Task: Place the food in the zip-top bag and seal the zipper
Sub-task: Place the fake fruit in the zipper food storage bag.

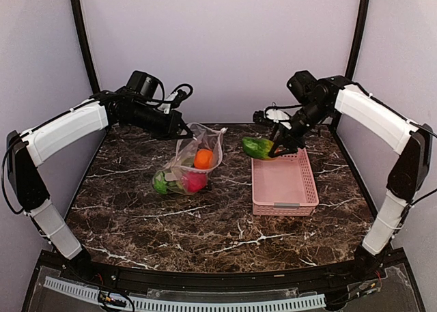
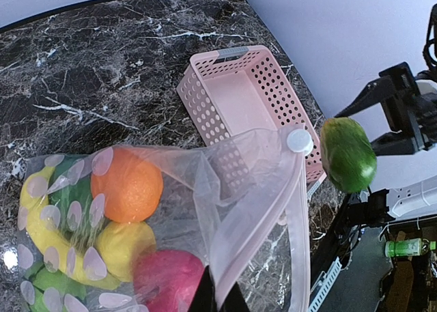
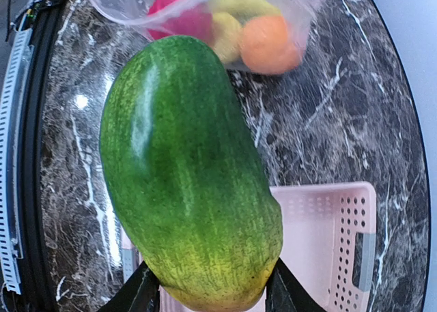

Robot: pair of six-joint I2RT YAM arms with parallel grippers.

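Glossy green mango (image 3: 191, 182), finely mottled, tip yellowish, perhaps orange.

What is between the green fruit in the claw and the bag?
Nothing visible. The right claw holds the green fruit up; only table separates it from the bag, whose mouth the left claw lifts.

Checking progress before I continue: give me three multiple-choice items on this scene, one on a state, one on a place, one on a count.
1. The zip-top bag has its mouth: A sealed; B open, held up by the left gripper; C folded flat.
2. The mango is: A inside the bag; B in the right gripper, over the basket corner; C lying in the basket.
3. Food in the basket: A none; B two; C four.
B, its edge gapes upward; B, the gripper clamps it; A, the floor is bare.
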